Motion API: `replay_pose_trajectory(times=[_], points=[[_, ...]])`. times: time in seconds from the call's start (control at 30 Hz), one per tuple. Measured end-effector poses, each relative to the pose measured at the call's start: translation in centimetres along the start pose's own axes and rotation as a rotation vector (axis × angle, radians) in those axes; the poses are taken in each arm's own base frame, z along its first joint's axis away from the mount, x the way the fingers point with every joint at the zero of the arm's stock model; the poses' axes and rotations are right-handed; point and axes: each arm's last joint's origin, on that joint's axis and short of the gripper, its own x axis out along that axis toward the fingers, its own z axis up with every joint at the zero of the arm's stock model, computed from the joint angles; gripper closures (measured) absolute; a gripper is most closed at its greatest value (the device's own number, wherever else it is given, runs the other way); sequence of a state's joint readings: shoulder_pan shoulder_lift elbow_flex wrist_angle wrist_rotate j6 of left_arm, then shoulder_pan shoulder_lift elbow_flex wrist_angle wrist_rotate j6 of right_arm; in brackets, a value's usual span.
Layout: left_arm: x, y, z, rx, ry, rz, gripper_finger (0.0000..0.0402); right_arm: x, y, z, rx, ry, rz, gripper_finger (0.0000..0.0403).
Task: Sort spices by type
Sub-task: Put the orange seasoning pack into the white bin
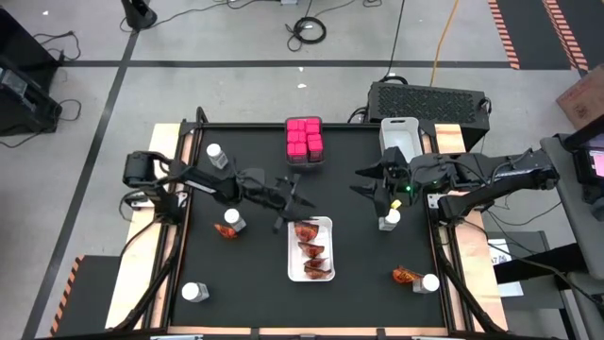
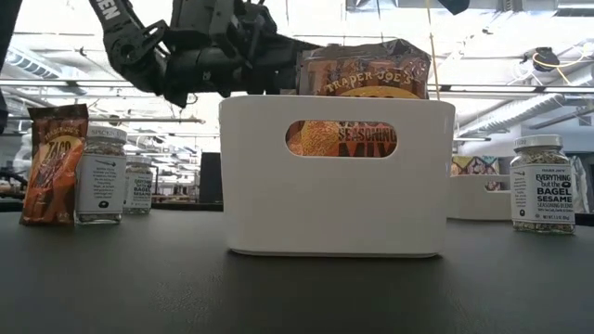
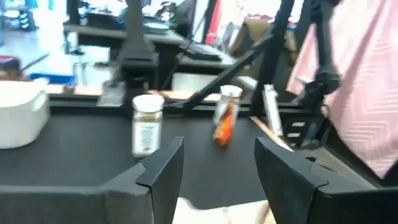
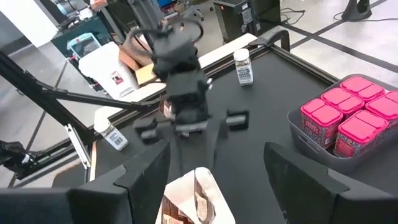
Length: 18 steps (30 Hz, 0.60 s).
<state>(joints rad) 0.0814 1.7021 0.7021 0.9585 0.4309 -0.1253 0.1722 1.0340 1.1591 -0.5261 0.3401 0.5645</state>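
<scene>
The left gripper (image 1: 300, 196) is held wide apart and empty just above the white tray (image 1: 327, 247), where four red-orange packets (image 1: 310, 249) are already gathered by kind. The pink cube boxes (image 1: 304, 138) are grouped in a grey bin (image 1: 306, 162), while jars (image 1: 218, 155) and two packets lie scattered. The right gripper (image 1: 366, 184) is spread wide too, poised beside a jar (image 1: 391, 219), likely its pick.

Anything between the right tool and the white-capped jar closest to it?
Nothing visible. The small clear white-capped jar stands on bare black table beside the open right tool, no item between them.

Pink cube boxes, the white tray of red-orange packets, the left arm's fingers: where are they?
Bright pink cube boxes (image 1: 304, 140), high view, top faces.
Flat white rectangular tray (image 1: 292, 269), high view, left rim.
Left gripper (image 1: 291, 200), high view, between open fingers.
</scene>
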Motion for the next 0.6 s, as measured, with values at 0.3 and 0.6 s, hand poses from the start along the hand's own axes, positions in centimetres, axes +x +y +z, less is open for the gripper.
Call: replay_pose_trajectory(times=[0.3, 0.6], points=[[-2.8, 1.1, 3.2, -0.135, 0.240, 0.113, 0.0201, -0.1, -0.1, -1.0, 0.019, 0.142, 0.059, 0.0149], [-4.8, -1.2, 10.9, -0.234, 0.680, 0.116, 0.0201, -0.3, 0.3, -2.3, -0.043, 0.247, 0.054, 0.0149]])
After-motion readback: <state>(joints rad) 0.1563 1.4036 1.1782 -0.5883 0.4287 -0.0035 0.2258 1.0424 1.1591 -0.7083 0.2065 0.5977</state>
